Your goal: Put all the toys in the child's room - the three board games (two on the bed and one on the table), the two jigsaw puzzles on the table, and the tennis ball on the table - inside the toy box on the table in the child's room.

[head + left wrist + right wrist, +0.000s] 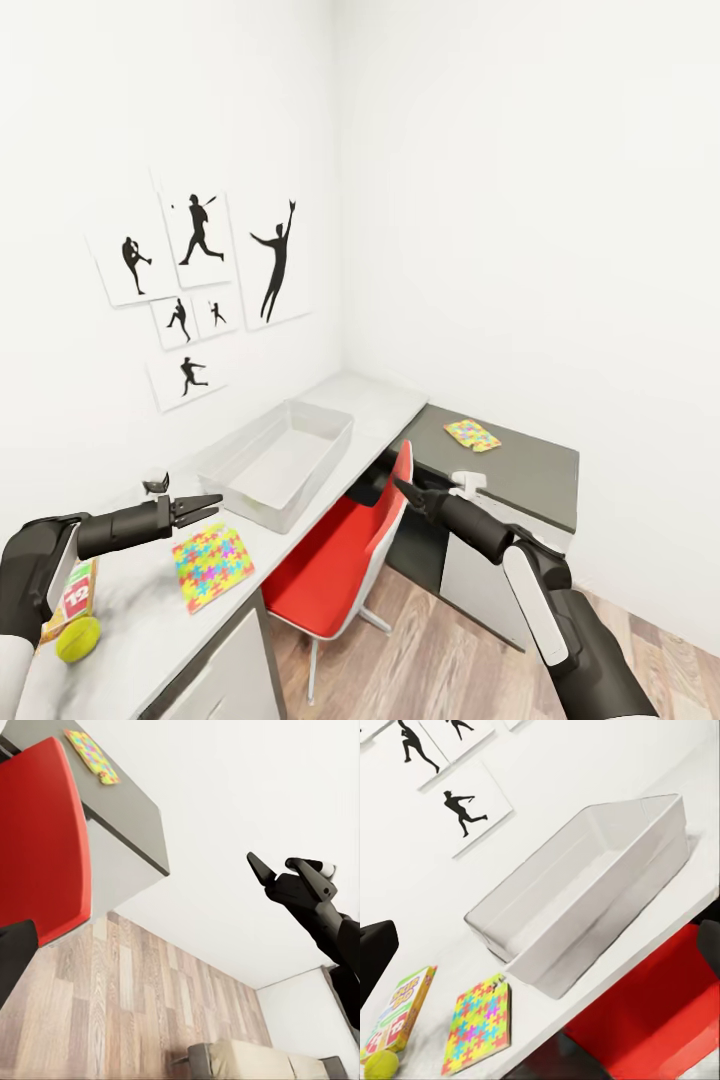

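The empty light-grey toy box (275, 460) (585, 892) stands on the pale table (372, 396). One jigsaw puzzle (212, 565) (478, 1024) lies flat just in front of it; the other (472, 435) (91, 755) rests on the dark desk section to the right. At the near left lie the SKIP-BO board game (72, 598) (397, 1009) and the tennis ball (77, 640) (380, 1063). My left gripper (205, 508) hovers open above the near puzzle, holding nothing. Over the red chair, my right gripper (408, 492) (289, 866) is open and empty, pointing toward the toy box.
A red chair (335, 565) (37, 847) (660, 1020) is tucked into the desk corner between my arms. Sports-silhouette pictures (200, 290) hang on the left wall. Wood floor (450, 650) lies below, and a beige bed (255, 1061) sits across the room.
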